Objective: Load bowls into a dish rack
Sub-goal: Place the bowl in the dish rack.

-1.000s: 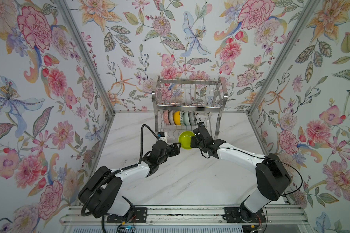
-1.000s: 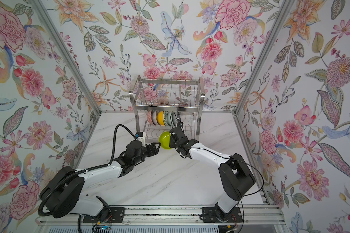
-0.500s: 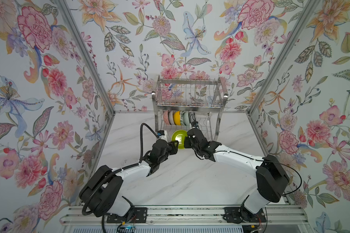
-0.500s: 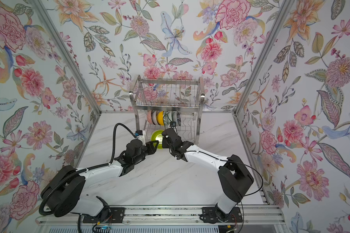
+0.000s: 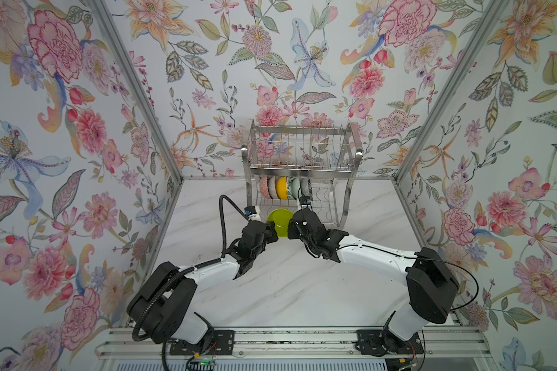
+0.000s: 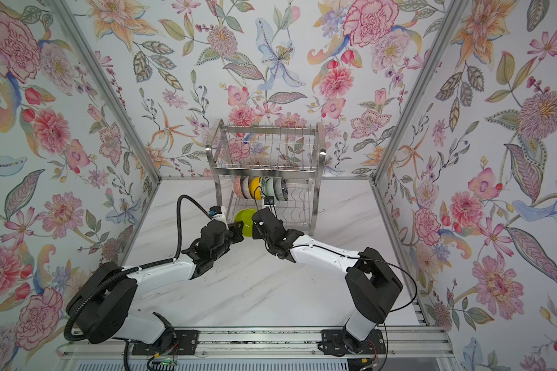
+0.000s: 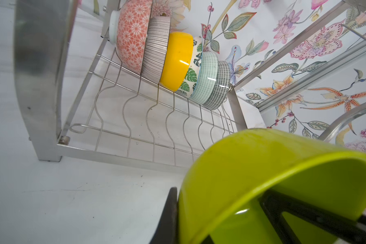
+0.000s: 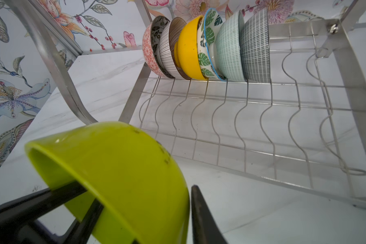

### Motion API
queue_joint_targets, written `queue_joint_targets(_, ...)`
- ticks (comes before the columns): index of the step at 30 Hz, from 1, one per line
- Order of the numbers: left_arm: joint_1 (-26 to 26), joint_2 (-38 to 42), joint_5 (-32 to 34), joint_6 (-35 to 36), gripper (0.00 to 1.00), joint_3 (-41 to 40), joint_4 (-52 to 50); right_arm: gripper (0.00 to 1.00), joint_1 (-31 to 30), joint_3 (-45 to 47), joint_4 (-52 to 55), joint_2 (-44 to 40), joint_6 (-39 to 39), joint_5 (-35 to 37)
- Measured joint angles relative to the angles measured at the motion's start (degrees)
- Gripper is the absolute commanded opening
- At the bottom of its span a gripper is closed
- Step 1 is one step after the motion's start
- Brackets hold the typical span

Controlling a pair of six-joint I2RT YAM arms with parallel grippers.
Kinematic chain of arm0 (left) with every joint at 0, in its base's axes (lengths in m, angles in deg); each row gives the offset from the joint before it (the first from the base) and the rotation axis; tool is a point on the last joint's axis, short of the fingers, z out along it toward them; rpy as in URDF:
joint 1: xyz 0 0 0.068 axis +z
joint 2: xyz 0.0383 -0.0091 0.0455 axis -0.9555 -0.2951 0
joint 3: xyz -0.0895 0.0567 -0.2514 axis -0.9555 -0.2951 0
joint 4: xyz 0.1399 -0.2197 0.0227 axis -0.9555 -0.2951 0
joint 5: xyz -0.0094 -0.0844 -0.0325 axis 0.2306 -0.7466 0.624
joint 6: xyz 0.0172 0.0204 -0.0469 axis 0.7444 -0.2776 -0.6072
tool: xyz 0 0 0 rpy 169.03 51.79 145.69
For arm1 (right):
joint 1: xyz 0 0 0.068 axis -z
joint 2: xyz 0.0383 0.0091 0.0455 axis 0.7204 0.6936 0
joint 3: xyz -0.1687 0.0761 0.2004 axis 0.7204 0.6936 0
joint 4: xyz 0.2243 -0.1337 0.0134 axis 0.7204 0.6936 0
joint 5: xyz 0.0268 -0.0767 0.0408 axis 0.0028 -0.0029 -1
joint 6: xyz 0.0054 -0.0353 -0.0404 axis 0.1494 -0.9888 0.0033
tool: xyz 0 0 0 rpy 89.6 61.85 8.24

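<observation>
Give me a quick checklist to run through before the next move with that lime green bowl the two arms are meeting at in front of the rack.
1. Left gripper grip on the lime green bowl: ok, jaws shut across its wall, one finger inside and one outside.
2. Right gripper off the bowl: cannot tell. It straddles the wall, and its outer finger looks barely off it.
3. Free slot in the dish rack: ok, empty wavy slots beside the grey striped bowl.
4. Racked bowls seated: ok, on edge in a row on the lower tier.
5. Bowl's height over the table: cannot tell.
</observation>
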Motion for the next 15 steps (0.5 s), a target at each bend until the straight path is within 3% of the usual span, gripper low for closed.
queue_joint_targets(12,0.0,0.1,5.6,0.0,0.00,0.0,0.4,0.76,4.1,4.8,-5.3,-7.5,7.3,-9.5)
queue_joint_targets(15,-0.3,0.1,9.2,0.3,0.00,0.0,0.5,0.92,5.7,6.9,-7.1,-10.5,10.1,-11.8)
